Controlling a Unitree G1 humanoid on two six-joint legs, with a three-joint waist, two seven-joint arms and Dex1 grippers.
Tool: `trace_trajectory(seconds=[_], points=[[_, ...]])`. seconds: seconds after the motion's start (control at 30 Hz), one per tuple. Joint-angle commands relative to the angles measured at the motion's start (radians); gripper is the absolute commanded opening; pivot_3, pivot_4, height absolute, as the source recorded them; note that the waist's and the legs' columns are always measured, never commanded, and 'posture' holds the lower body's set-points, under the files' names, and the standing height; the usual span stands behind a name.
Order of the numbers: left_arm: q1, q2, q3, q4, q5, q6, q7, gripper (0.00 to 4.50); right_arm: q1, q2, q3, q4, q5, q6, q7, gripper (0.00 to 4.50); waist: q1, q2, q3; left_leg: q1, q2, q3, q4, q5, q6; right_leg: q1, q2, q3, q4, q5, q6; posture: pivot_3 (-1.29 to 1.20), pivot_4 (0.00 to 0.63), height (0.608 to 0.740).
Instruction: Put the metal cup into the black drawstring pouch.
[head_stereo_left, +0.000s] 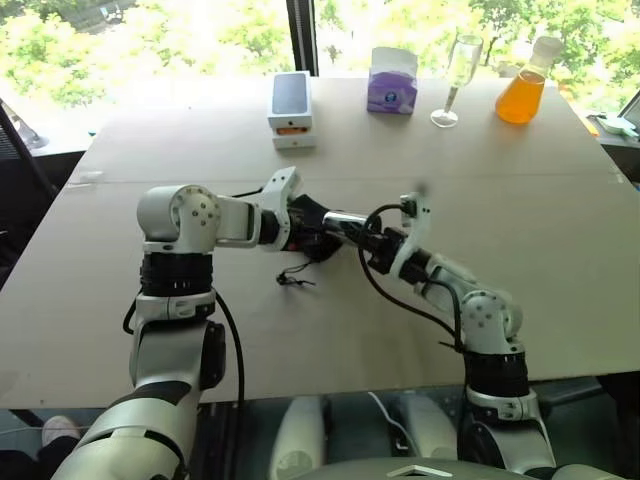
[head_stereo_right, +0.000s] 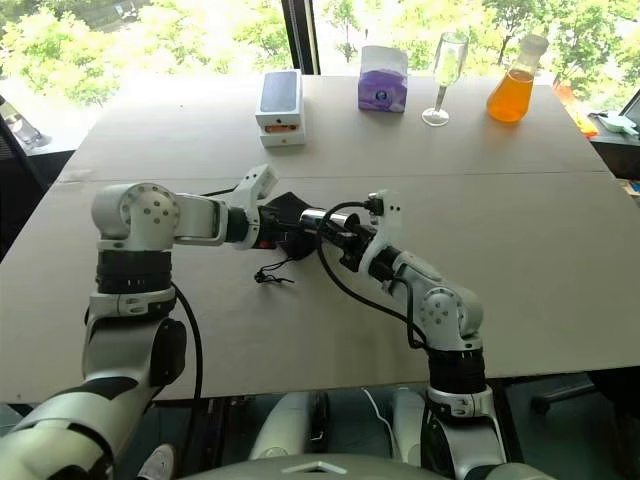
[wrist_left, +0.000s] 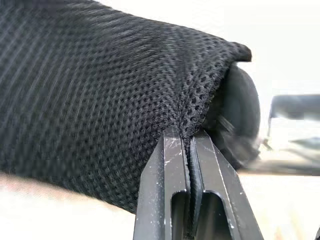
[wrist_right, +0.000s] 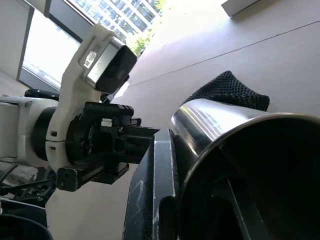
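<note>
— Metal cup (wrist_right: 235, 145): where is it?
— In the right gripper (wrist_right: 200, 165), lying sideways above the middle of the tabletop (head_stereo_left: 560, 260). One black finger (wrist_right: 157, 190) presses its outer wall; the fingers pinch the cup's rim.
— And the black drawstring pouch (wrist_left: 100, 95)?
— Held up off the tabletop by the left gripper (wrist_left: 190, 145), whose fingers are pressed together on the mesh at the pouch's mouth. The cup's closed end is at that mouth. The cord (head_stereo_left: 293, 278) dangles below.
</note>
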Motion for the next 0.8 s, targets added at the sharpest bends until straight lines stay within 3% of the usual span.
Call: trace_trajectory(seconds=[0.03, 0.33, 0.57, 0.7, 0.73, 0.8], points=[[-0.035, -0.007, 0.016, -0.042, -0.082, 0.002, 0.019, 0.0, 0.021, -0.023, 0.09, 0.021, -0.062, -0.027, 0.024, 0.11, 0.001, 0.0, 0.0, 0.0, 0.0, 0.0, 0.0, 0.0, 0.0, 0.0, 0.0, 0.0, 0.0, 0.0, 0.0, 0.0, 0.15, 0.74], [-0.065, -0.028, 0.045, -0.054, -0.186, 0.002, 0.124, 0.0, 0.011, -0.061, 0.199, 0.075, -0.188, -0.138, 0.081, 0.11, 0.001, 0.0, 0.0, 0.001, 0.0, 0.0, 0.0, 0.0, 0.0, 0.0, 0.0, 0.0, 0.001, 0.0, 0.0, 0.0, 0.15, 0.74], [-0.141, -0.048, 0.054, 0.015, -0.272, 0.002, 0.214, 0.0, -0.08, -0.034, 0.312, 0.249, -0.398, -0.51, 0.14, 0.11, -0.004, 0.0, 0.0, 0.001, -0.001, 0.001, 0.0, 0.002, -0.004, -0.001, 0.0, 0.001, 0.001, 0.0, 0.0, 0.0, 0.15, 0.74], [-0.174, -0.086, 0.084, 0.043, -0.309, 0.002, 0.271, 0.0, -0.156, -0.034, 0.347, 0.392, -0.564, -0.792, 0.087, 0.11, -0.002, 0.0, 0.0, 0.0, -0.001, 0.001, 0.0, 0.003, -0.005, -0.001, 0.0, 0.001, 0.001, 0.0, 0.0, 0.0, 0.15, 0.74], [-0.173, -0.091, 0.092, 0.044, -0.325, 0.002, 0.289, 0.0, -0.164, -0.024, 0.34, 0.421, -0.573, -0.828, 0.084, 0.11, -0.001, 0.0, 0.0, 0.0, -0.001, 0.001, 0.0, 0.003, -0.005, -0.001, 0.0, 0.001, 0.001, 0.0, 0.0, 0.0, 0.15, 0.74], [-0.157, -0.099, 0.109, 0.021, -0.367, 0.002, 0.327, 0.0, -0.168, 0.056, 0.246, 0.441, -0.442, -0.794, 0.105, 0.11, -0.001, 0.0, 0.0, 0.0, -0.001, 0.001, 0.0, 0.003, -0.005, -0.002, -0.001, 0.001, 0.001, 0.0, 0.0, 0.0, 0.15, 0.74]])
